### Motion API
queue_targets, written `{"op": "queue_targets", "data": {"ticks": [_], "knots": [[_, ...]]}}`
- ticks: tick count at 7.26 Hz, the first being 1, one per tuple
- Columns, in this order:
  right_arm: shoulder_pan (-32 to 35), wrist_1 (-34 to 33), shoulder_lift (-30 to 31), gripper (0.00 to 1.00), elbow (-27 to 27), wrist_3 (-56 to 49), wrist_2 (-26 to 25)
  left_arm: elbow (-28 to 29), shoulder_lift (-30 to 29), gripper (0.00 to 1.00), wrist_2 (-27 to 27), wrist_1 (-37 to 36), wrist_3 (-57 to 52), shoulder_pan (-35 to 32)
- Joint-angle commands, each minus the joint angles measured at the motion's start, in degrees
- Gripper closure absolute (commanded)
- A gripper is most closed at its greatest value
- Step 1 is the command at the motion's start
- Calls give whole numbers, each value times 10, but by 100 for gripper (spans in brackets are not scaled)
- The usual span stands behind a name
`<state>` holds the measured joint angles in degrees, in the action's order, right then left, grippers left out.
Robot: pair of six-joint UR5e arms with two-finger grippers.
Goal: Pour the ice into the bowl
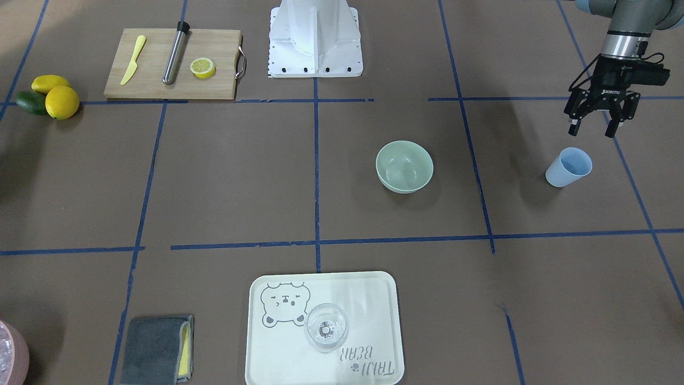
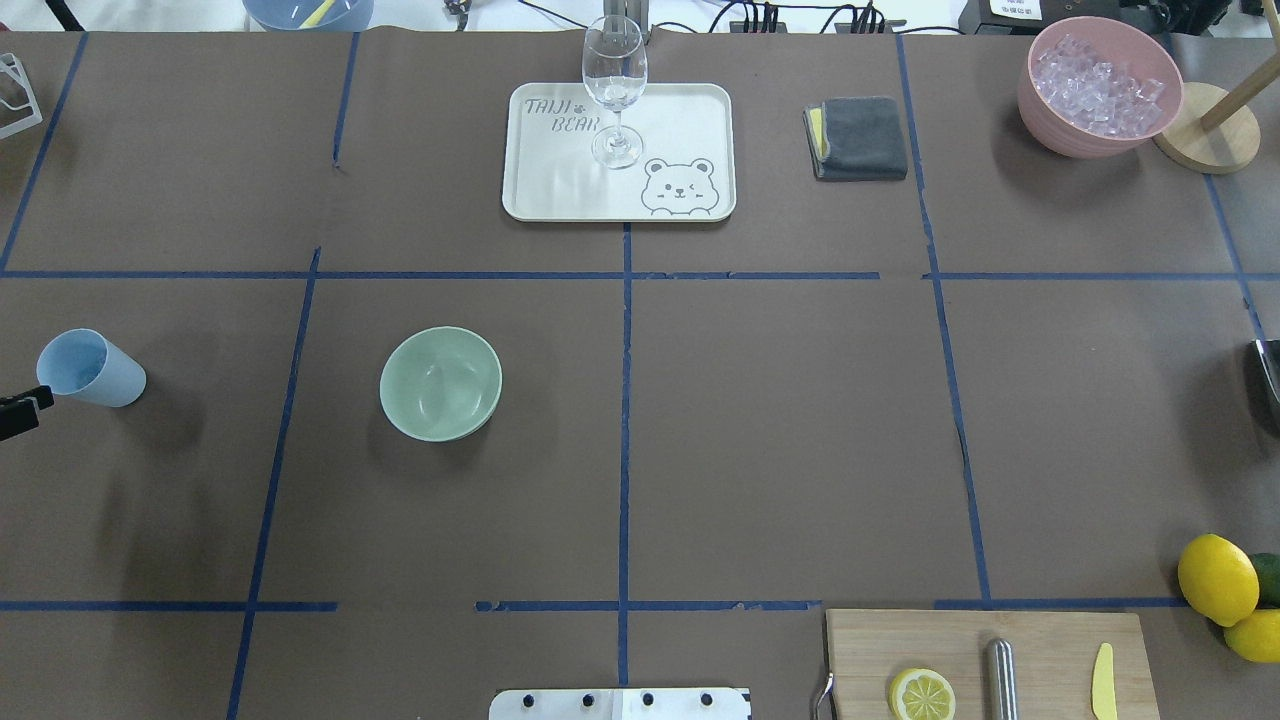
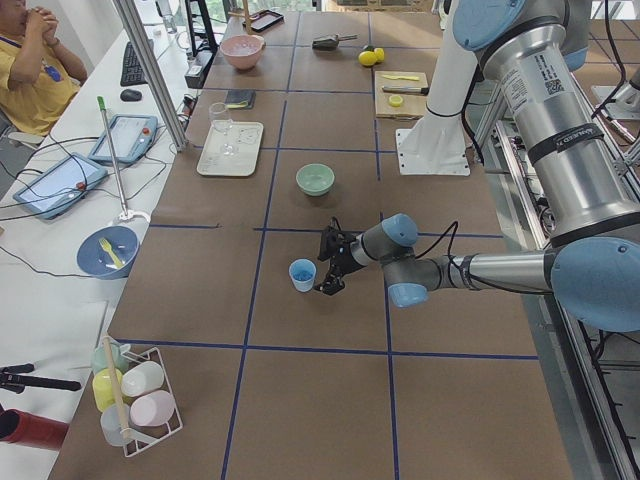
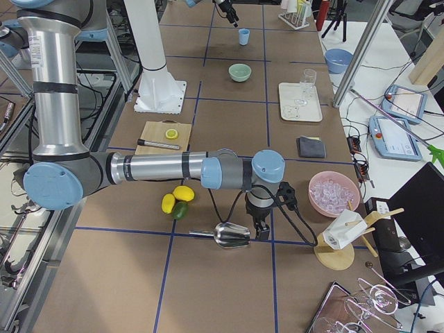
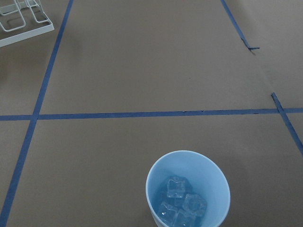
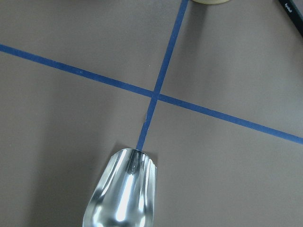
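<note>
The pale mint-green bowl (image 1: 404, 166) (image 2: 441, 383) stands empty left of the table's middle in the overhead view. A light blue cup (image 1: 569, 167) (image 2: 90, 367) stands upright further out toward the table's left end. In the left wrist view several clear cubes of ice (image 5: 182, 201) lie in the cup (image 5: 188, 189). My left gripper (image 1: 591, 130) hangs open above and just behind the cup, holding nothing. My right gripper (image 4: 262, 229) sits at the handle end of a metal scoop (image 4: 231, 235) (image 6: 120, 194); it is wide open.
A pink container (image 2: 1100, 85) of ice cubes stands at the far right corner beside a wooden stand (image 2: 1205, 140). A tray (image 2: 560, 190) carries a wine glass (image 2: 614, 90). Also there: a grey cloth (image 2: 860, 138), a cutting board (image 2: 1050, 640) with lemon slice, lemons (image 2: 1217, 578).
</note>
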<state>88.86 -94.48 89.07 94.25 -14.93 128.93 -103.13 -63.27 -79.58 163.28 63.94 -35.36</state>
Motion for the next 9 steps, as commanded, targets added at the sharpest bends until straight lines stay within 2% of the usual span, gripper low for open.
{"op": "queue_targets", "data": {"ticks": [1, 7, 9], "knots": [[0, 0, 0, 0, -1, 1, 0, 18, -23, 0, 33, -2, 7, 28], [0, 0, 1, 0, -3, 1, 0, 106, -100, 1, 71, -3, 9, 38], [0, 0, 1, 0, -3, 1, 0, 126, -115, 5, 75, 1, 4, 38]]}}
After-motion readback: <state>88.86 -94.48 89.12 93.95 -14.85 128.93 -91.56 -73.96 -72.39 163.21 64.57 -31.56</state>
